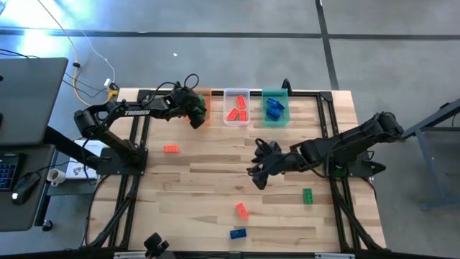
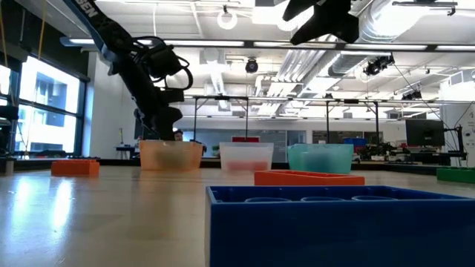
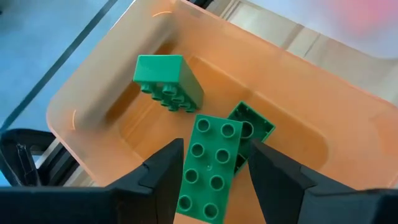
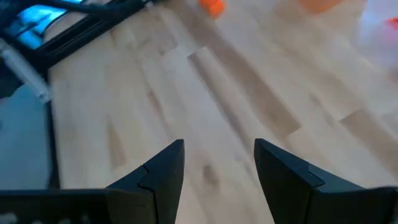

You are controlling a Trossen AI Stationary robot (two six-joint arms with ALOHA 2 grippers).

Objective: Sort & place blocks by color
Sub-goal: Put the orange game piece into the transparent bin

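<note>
The left gripper (image 1: 195, 109) hangs over the orange tub (image 3: 112, 93) at the back of the wooden surface (image 1: 215, 180). In the left wrist view its fingers (image 3: 163, 171) stand apart with a green block (image 3: 208, 168) between them. I cannot tell if the fingers touch that block. Two more green blocks lie in the tub, one flat under it (image 3: 252, 127) and one tipped on its side (image 3: 166, 79).

A red-orange block (image 1: 171, 149) lies alone on the surface near the left arm.

Next to the orange tub stands the clear tub (image 1: 236, 106) with red-orange blocks (image 1: 237, 109) inside. Beside that is the green tub (image 1: 275, 106) with blue blocks (image 1: 274, 109) in it.

Near the front edge lie a red-orange block (image 1: 241, 210) and a blue block (image 1: 238, 233), close together.

The right gripper (image 1: 259, 169) hangs above the middle of the surface. Its fingers (image 4: 163, 168) are open and hold nothing. Only bare wood shows between them.

A green block (image 1: 307, 195) lies by itself on the right side, just past the right gripper.
</note>
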